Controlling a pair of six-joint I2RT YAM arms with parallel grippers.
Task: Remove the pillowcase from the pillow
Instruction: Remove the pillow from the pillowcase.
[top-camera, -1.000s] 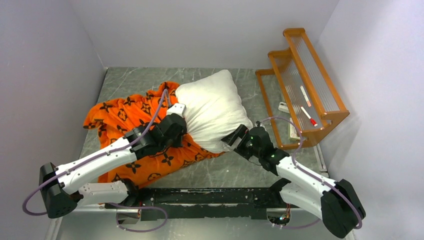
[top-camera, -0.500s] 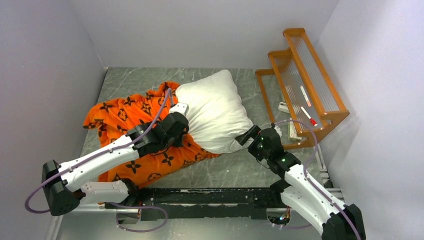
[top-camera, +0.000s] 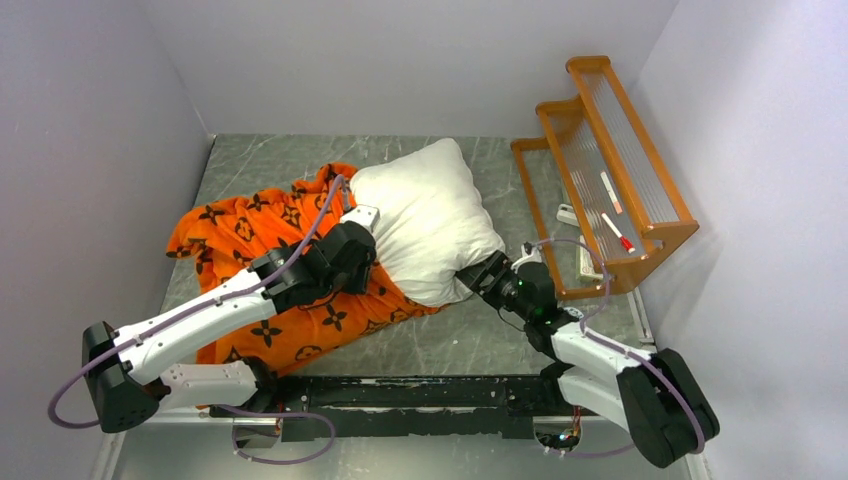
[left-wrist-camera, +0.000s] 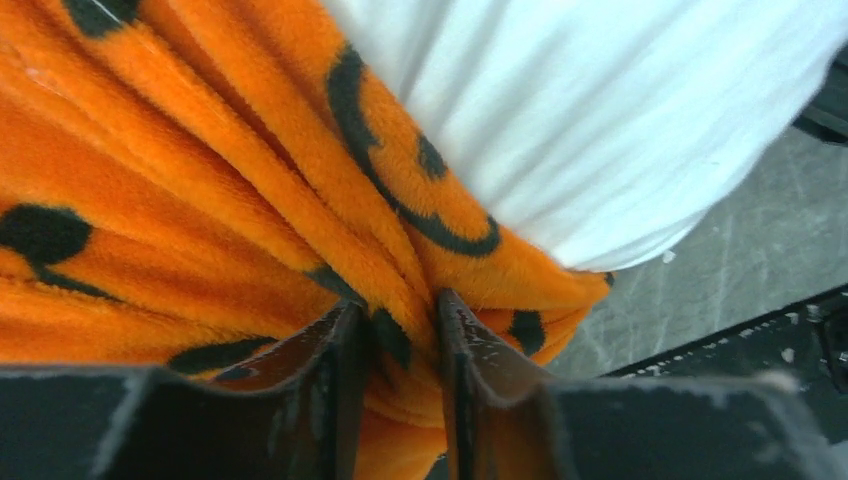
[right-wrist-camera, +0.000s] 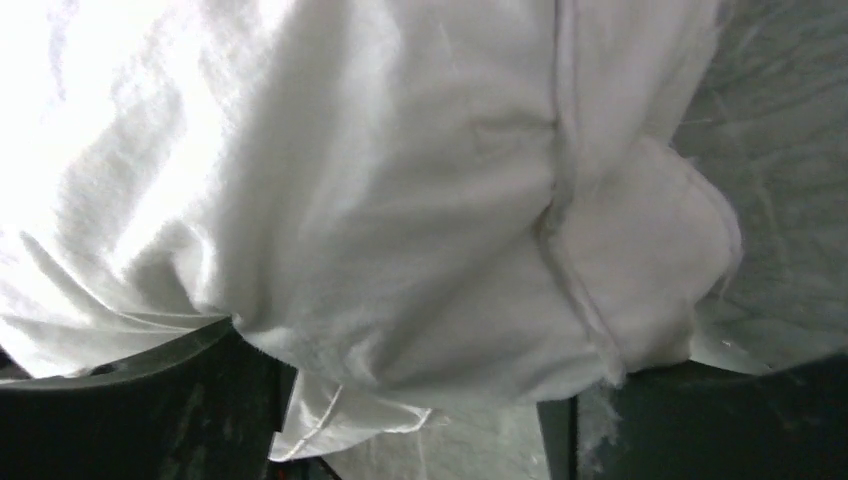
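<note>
Top external view shows you the pillow (top-camera: 430, 215) lying mid-tabletop (top-camera: 470, 345), one corner pointing at the back wall, most of it bare and white. The pillowcase (top-camera: 250, 235) — orange with dark motifs — is bunched to the pillow's left and runs under its near left edge. Your left gripper (left-wrist-camera: 395, 325) sits right where orange meets white. In the left wrist view its fingers (left-wrist-camera: 325, 380) stand narrow, opening around a fold of the pillowcase, with the white pillow just beyond the fold. Your right gripper (top-camera: 470, 280) is at the pillow's near right corner. In the right wrist view its fingers are set wide and the bunched corner, seam and all, fills the gap — the fingers are still closing, so it is not yet holding the pillow there. An orange wooden rack (top-camera: 600, 170) stands at the right side of the tabletop, apart from the pillow.
</note>
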